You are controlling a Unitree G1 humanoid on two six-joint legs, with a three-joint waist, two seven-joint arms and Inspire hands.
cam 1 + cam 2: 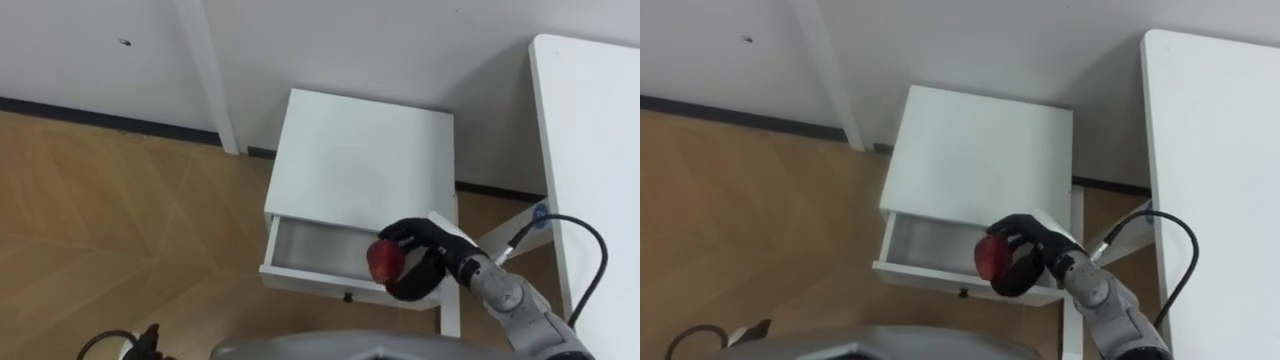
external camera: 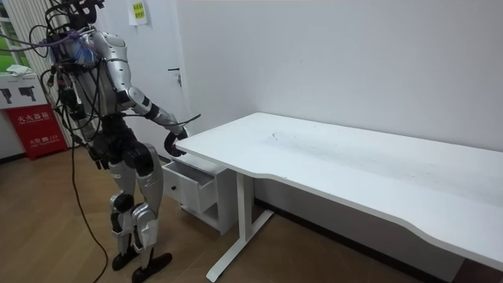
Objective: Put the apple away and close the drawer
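Apple [image 1: 384, 261] gripped in right hand [image 1: 435, 250] above open drawer [image 1: 310, 281]; stem direction unclear.

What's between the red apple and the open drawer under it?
Nothing: in the left eye view the apple, held in the right hand, hangs over the bare drawer.

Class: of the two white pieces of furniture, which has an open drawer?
The small cabinet by the wall: its drawer is pulled out, near the apple in the right hand. The large desk shows none.
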